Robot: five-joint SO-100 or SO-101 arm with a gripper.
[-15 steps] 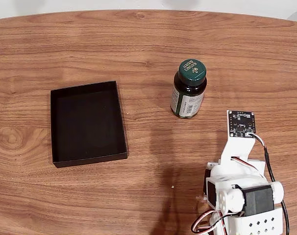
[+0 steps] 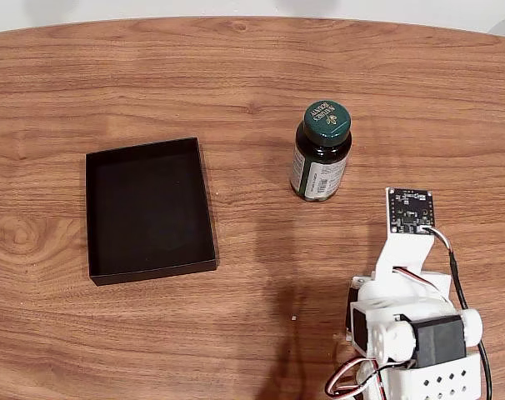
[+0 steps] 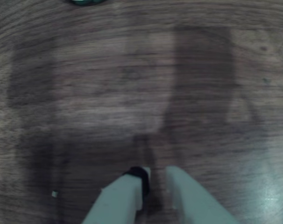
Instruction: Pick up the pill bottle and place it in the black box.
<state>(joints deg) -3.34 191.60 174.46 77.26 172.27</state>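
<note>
With our end effector (image 3: pixel 155 175) nearly closed and empty, we open wide, then approach the upright pill bottle (image 2: pixel 321 152) level, below its cap.

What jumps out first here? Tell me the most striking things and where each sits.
In the fixed view, the pill bottle stands upright on the wooden table, right of centre, with its green cap on. The black box lies empty to its left, well apart from it. The white arm sits folded at the lower right, and in the wrist view the gripper hangs over bare wood, its fingertips close together and holding nothing.
</note>
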